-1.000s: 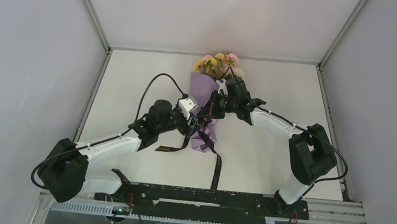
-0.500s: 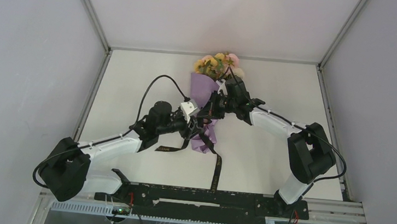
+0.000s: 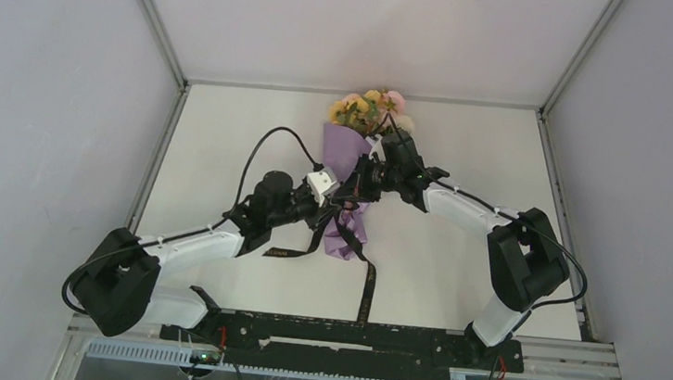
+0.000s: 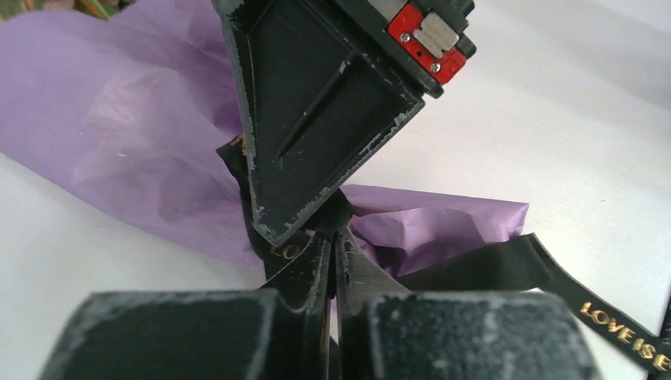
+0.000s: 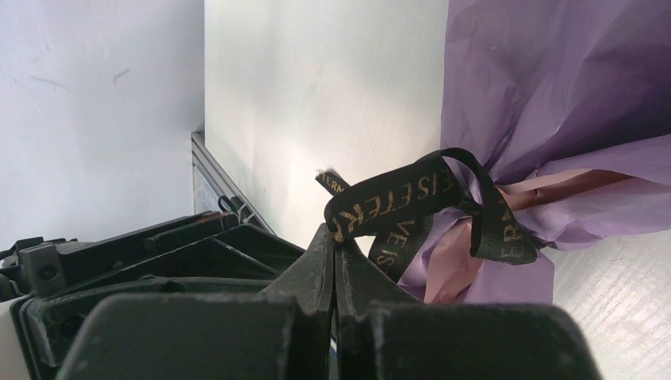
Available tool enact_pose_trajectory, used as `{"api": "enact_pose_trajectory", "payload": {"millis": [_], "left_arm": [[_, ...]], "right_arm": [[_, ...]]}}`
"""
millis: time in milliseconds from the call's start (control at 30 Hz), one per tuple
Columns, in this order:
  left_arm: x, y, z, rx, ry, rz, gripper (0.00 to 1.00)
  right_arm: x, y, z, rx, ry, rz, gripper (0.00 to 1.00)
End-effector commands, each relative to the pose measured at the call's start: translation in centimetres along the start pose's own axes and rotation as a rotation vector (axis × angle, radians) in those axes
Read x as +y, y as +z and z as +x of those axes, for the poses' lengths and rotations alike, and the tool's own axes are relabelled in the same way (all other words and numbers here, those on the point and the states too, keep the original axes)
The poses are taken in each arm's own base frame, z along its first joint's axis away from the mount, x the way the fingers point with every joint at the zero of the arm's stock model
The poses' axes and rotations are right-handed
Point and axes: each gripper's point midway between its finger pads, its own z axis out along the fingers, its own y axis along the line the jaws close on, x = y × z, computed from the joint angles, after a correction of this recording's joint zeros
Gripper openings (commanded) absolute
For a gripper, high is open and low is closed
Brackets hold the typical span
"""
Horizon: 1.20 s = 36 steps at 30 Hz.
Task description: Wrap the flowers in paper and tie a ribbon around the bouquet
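The left hand (image 3: 326,205) reaches in from the left to the narrow waist of the bouquet (image 3: 344,233). Its fingers are drawn together to a thin slit and nip the ribbon (image 3: 366,291) where the black band crosses the wrap. One short ribbon tail lies flat on the surface (image 3: 226,142) just below that hand, pointing left. The bouquet lies on its side in the middle of the surface, its long axis running from far to near. The flowers (image 3: 368,109) are at the far end toward the back wall, and the crumpled lilac foot of the paper (image 3: 344,149) points back toward the arm bases. The ribbon is looped around the waist of the cone, gold lettering facing out, and a longer tail trails off the foot toward the near edge, slightly to the right. The right hand (image 3: 358,187) comes in from the right onto the same waist, almost touching the left hand. Its fingers are fully together on a loop of the ribbon, which arches up from their tips to the paper.
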Motion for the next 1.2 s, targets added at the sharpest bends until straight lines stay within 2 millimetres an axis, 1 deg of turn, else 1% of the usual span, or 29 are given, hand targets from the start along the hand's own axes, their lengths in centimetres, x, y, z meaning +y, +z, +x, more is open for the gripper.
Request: {"api": "enact_pose_trajectory", "payload": {"millis": [0,67,167,233,300,333,367,433,533,600,667,800,933,1000,1067,1167], "left_arm": [[1.4,0.1,-3.0,-0.086,0.061,-0.053,0.0],[1.5,-0.2,-2.9,-0.074,0.079,-0.059,0.0],[2.4,-1.2,-2.8,-0.025,0.155,-0.076,0.0],[3.1,-2.2,-1.8,0.054,0.253,-0.055,0.0],[3.5,-3.3,0.3,0.183,0.396,0.01,0.0],[3.7,-4.0,1.7,0.248,0.463,0.04,0.0],[4.1,-4.6,2.8,0.3,0.568,0.074,0.0],[5.0,-5.5,4.2,0.359,0.686,0.096,0.0],[6.6,-6.2,5.3,0.418,0.793,0.099,0.0],[7.6,-6.4,5.6,0.431,0.82,0.085,0.0],[8.0,-6.7,6.2,0.437,0.847,0.088,0.0],[7.8,-7.3,8.3,0.473,0.895,0.135,0.0],[7.9,-7.4,9.7,0.492,0.912,0.165,0.0],[8.0,-7.3,10.1,0.492,0.932,0.17,0.0],[7.9,-7.1,10.1,0.48,0.937,0.175,0.0],[8.0,-7.0,10.4,0.481,0.943,0.178,0.0]], "right_arm": [[1.7,-0.5,-0.8,-0.031,-0.045,-0.055,0.0],[1.7,-1.0,-0.9,-0.026,-0.054,-0.065,0.0],[0.9,-2.3,-1.0,-0.006,-0.074,-0.062,0.14],[0.2,-3.4,-1.0,0.007,-0.09,-0.052,0.21],[-0.3,-4.2,-0.7,0.028,-0.123,-0.047,0.25],[-0.6,-4.5,-0.5,0.037,-0.145,-0.042,0.26],[-1.0,-4.7,-0.2,0.049,-0.17,-0.034,0.27],[-2.0,-4.8,0.1,0.065,-0.19,-0.002,0.28],[-3.8,-4.0,0.1,0.066,-0.209,0.065,0.29],[-4.4,-3.2,0.0,0.065,-0.211,0.074,0.29],[-4.8,-2.5,-0.3,0.056,-0.222,0.082,0.31],[-5.1,-0.9,-0.4,0.077,-0.252,0.122,0.36],[-5.1,0.5,-0.6,0.079,-0.27,0.135,0.43],[-5.5,0.9,-0.9,0.076,-0.272,0.158,0.44],[-5.8,1.2,-1.2,0.072,-0.278,0.18,0.44],[-6.3,1.5,-1.3,0.072,-0.278,0.199,0.43]]}}
